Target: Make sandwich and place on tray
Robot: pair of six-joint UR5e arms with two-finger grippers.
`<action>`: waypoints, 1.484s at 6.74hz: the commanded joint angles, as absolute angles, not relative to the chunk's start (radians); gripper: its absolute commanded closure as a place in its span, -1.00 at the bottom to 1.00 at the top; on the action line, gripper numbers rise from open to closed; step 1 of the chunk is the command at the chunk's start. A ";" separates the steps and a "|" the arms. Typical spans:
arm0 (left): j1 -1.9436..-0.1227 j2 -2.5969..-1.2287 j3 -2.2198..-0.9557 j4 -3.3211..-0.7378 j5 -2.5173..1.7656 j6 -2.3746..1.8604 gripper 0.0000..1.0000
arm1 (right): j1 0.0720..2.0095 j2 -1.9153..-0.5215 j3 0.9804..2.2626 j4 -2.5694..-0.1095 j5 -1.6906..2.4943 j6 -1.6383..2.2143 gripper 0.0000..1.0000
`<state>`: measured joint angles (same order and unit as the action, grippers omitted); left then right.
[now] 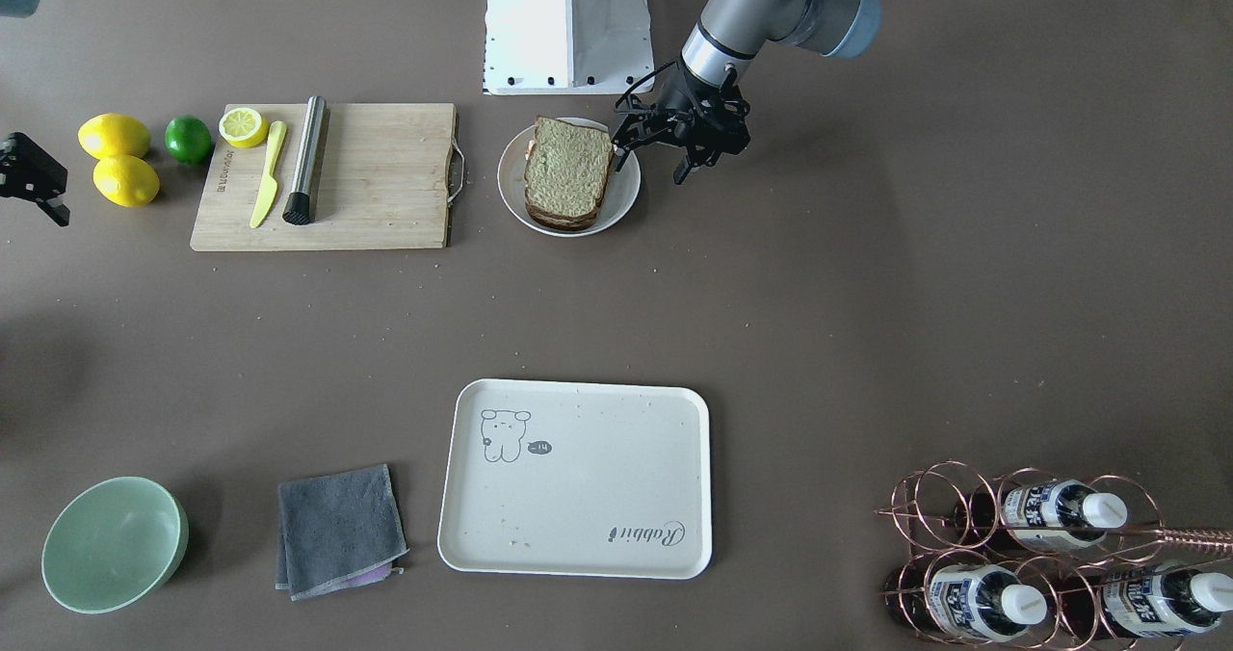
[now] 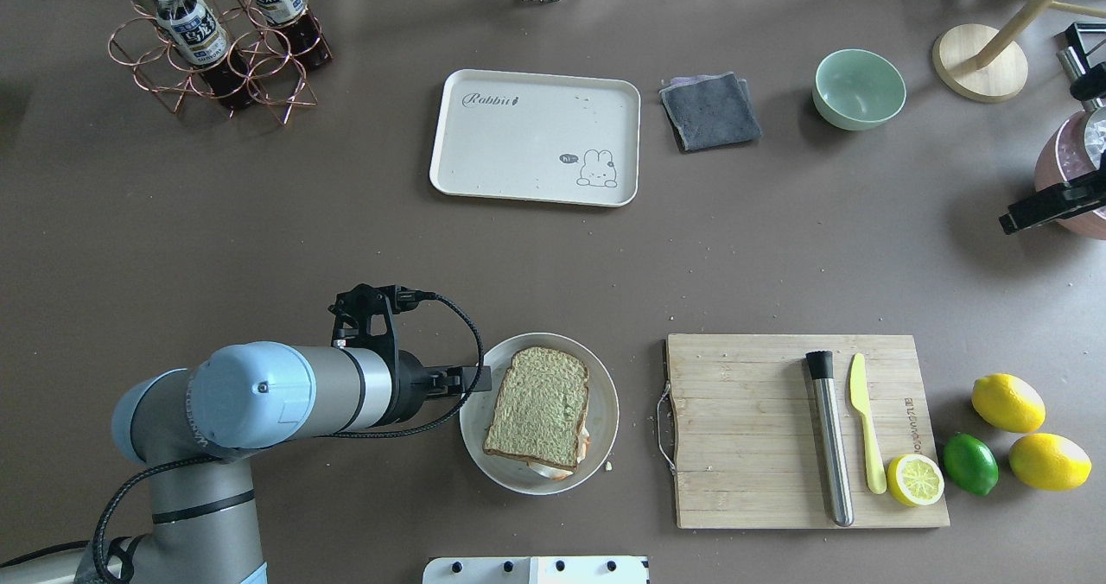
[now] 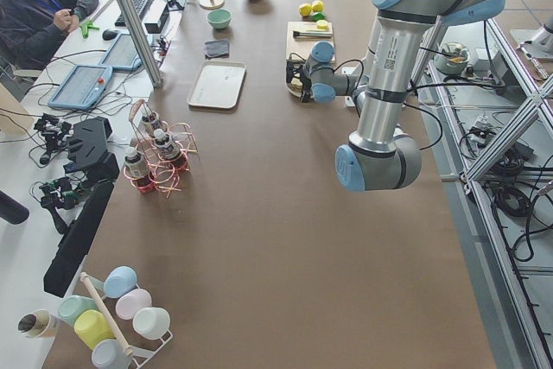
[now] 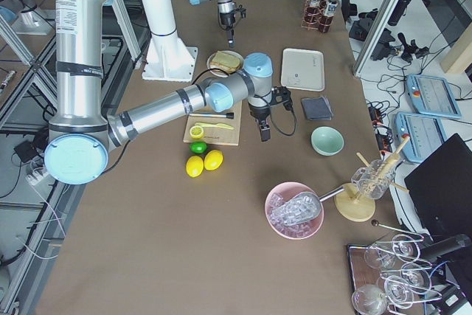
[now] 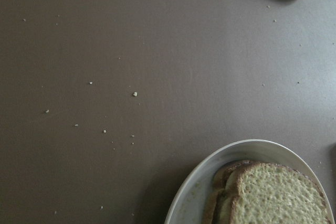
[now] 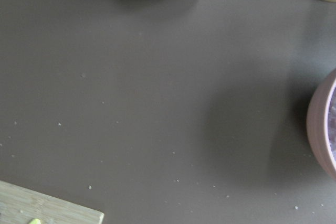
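Note:
The sandwich [image 1: 568,169] lies on a round white plate [image 1: 511,177] near the robot base, its top slice of brown-crusted bread facing up. In the overhead view [image 2: 537,407] a bit of white egg shows at its near edge. My left gripper [image 1: 655,165] is open and empty, just beside the plate's rim and low over the table; it also shows in the overhead view [image 2: 478,380]. The cream tray [image 1: 597,497] with the rabbit drawing lies bare across the table [image 2: 518,152]. My right gripper [image 2: 1041,210] hovers far off by the pink bowl; it is open.
A wooden cutting board [image 2: 752,428] holds a steel muddler, a yellow knife and a lemon half. Two lemons and a lime [image 2: 969,463] lie beside it. A green bowl [image 2: 859,89], a grey cloth [image 2: 710,111], a bottle rack [image 2: 216,40] and a pink ice bowl [image 4: 295,210] stand around.

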<state>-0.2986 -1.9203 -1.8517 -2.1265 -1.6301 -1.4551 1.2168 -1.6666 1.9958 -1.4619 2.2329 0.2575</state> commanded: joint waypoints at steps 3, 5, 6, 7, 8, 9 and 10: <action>-0.252 -1.925 -1.827 -2.129 -1.597 -1.450 0.12 | 1.428 -1.769 1.914 -1.463 2.266 -0.089 -1.00; -0.247 -1.928 -1.816 -2.129 -1.597 -1.448 0.13 | 1.433 -1.770 1.913 -1.463 2.266 -0.089 -1.00; -0.247 -1.933 -1.807 -2.129 -1.595 -1.447 0.14 | 1.433 -1.770 1.913 -1.463 2.264 -0.089 -1.00; -0.247 -1.934 -1.795 -2.129 -1.595 -1.447 0.17 | 1.433 -1.769 1.904 -1.460 2.263 -0.089 -1.00; -0.247 -1.937 -1.790 -2.129 -1.595 -1.447 0.30 | 1.433 -1.770 1.902 -1.460 2.263 -0.089 -1.00; -0.248 -1.937 -1.790 -2.129 -1.595 -1.447 0.72 | 1.433 -1.770 1.904 -1.460 2.261 -0.089 -1.00; -0.249 -1.939 -1.792 -2.129 -1.595 -1.447 1.00 | 1.434 -1.770 1.904 -1.460 2.261 -0.089 -1.00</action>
